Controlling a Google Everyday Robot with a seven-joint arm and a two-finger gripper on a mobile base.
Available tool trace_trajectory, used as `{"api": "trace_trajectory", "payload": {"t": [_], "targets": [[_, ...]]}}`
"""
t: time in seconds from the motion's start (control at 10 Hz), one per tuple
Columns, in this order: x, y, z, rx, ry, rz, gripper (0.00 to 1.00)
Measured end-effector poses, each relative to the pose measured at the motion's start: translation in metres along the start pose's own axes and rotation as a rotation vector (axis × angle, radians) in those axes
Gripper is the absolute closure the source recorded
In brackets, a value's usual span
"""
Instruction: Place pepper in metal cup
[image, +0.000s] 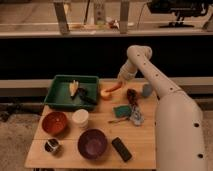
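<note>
The pepper (114, 87) is slim and red-orange. It is seen slanted at the back middle of the wooden table (100, 160), next to a round yellow-orange fruit (105, 94). My gripper (121, 80) hangs from the white arm (150, 75) right at the pepper's upper right end; I cannot tell whether it holds the pepper. The metal cup (51, 146) is small, squat and silvery. It stands at the table's front left corner, far from the gripper.
A green tray (62, 100) with a yellow item and a dark tool sits at the back left. A red bowl (54, 122), cream cup (80, 118), purple bowl (92, 144) and black remote (121, 149) stand in front. A green sponge (121, 111), a crumpled packet (136, 116) and a grey-blue item (146, 90) lie on the right.
</note>
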Motion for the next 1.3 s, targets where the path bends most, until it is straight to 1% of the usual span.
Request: {"api": "trace_trajectory", "payload": {"t": [0.4, 0.6, 0.7, 0.9, 1.2, 1.3], "targets": [[-0.059, -0.030, -0.010, 0.010, 0.035, -0.063, 1.00], [-0.086, -0.041, -0.012, 0.017, 0.051, -0.107, 1.00], [-0.103, -0.045, -0.013, 0.022, 0.053, -0.145, 1.00], [-0.130, -0.048, -0.017, 0.034, 0.043, -0.215, 1.00], [-0.156, -0.050, -0.021, 0.050, 0.014, -0.300, 1.00], [-0.168, -0.055, -0.021, 0.052, 0.002, -0.337, 1.00]]}}
